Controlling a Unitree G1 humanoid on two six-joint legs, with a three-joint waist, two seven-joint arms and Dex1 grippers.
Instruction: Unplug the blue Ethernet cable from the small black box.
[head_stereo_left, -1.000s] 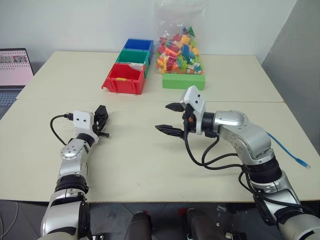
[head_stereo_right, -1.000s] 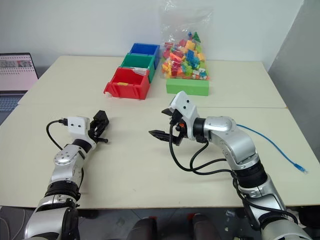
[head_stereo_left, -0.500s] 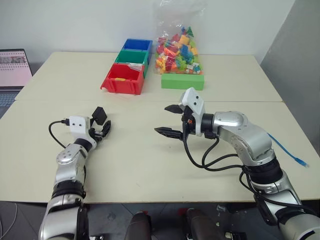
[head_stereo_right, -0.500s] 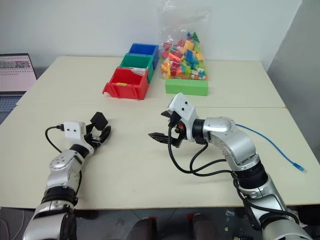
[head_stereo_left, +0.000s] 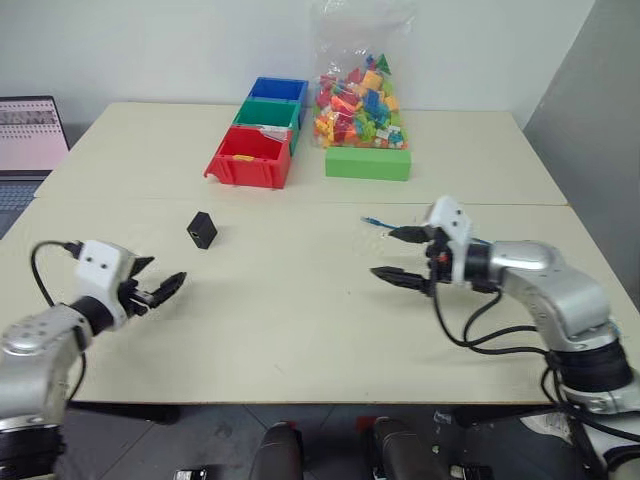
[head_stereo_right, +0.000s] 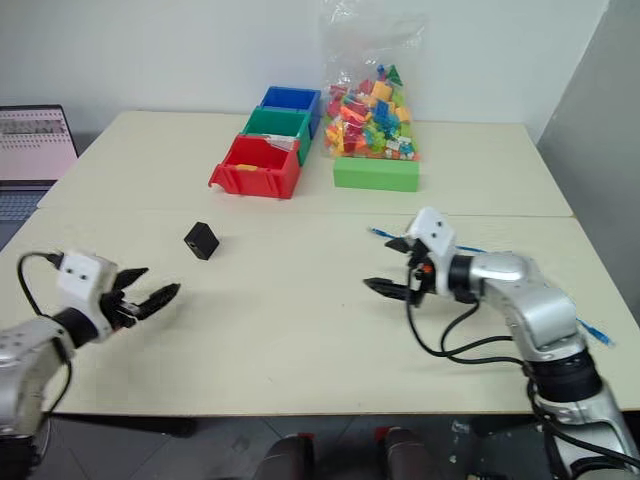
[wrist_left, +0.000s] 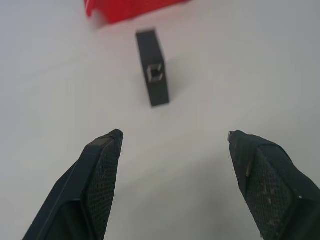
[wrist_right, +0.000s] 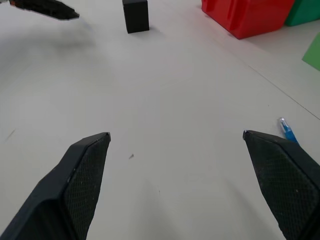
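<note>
The small black box (head_stereo_left: 201, 230) stands alone on the cream table, left of centre, with its empty socket facing my left wrist camera (wrist_left: 152, 67). My left gripper (head_stereo_left: 160, 283) hovers open nearer the front edge, a hand's length short of the box and holding nothing. One plug end of the blue Ethernet cable (head_stereo_right: 378, 233) lies free on the table, well to the right of the box. From there the cable runs behind my right arm toward the table's right edge. My right gripper (head_stereo_left: 386, 255) is open and empty just in front of that plug (wrist_right: 286, 129).
At the back stand a red bin (head_stereo_left: 246, 158), a green bin (head_stereo_left: 266, 114) and a blue bin (head_stereo_left: 277, 90) in a row. Beside them are a green block (head_stereo_left: 367, 163) and a bag of coloured bricks (head_stereo_left: 357, 95). A laptop (head_stereo_left: 28, 133) sits at the far left.
My left gripper opened, released the small black box and drew back toward the near left edge. My right gripper moved right, uncovering the cable's plug end.
</note>
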